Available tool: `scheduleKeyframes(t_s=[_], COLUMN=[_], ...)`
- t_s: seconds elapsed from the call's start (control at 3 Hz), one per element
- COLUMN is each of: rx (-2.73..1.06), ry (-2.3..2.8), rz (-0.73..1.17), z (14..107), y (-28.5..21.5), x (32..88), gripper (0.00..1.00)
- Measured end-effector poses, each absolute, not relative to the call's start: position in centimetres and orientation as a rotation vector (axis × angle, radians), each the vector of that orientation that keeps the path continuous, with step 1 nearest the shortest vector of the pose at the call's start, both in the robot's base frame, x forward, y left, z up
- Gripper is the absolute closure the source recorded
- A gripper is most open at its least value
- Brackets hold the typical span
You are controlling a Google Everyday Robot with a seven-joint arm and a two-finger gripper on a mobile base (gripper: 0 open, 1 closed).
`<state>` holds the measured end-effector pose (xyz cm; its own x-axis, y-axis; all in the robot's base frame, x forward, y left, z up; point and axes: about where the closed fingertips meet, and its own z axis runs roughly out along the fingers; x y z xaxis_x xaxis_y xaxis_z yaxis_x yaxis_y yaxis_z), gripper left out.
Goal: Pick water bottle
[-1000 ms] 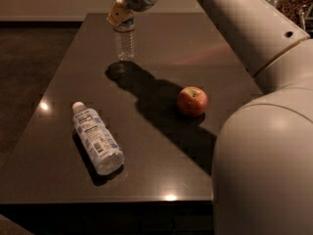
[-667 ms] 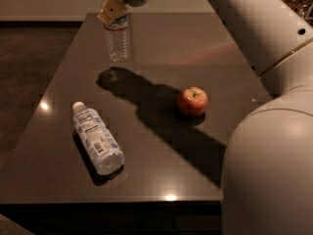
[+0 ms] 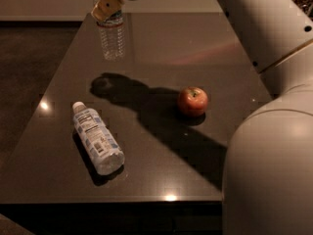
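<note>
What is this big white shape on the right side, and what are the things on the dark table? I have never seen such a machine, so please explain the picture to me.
The big white shape is the arm of a mobile robot; it reaches up and across to the top left. There is only one camera view, looking down on the dark glossy table; where the camera sits is not known. At the arm's end is the gripper, a tan two-finger clamp. It is shut on the top of the water bottle, a slim clear ribbed plastic bottle, which hangs upright above the table. On the table lie a round red apple and a second bottle, fatter, clear plastic with a white-and-blue label, on its side.
</note>
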<state>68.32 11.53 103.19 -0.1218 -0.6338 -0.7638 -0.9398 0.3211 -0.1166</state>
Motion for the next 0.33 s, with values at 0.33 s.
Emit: scheduleKeyframes(t_s=[0.33], rx=[-1.403], ry=[1.841], rz=[0.523], z=[103.20], y=[11.57], x=[68.22], gripper=[1.00])
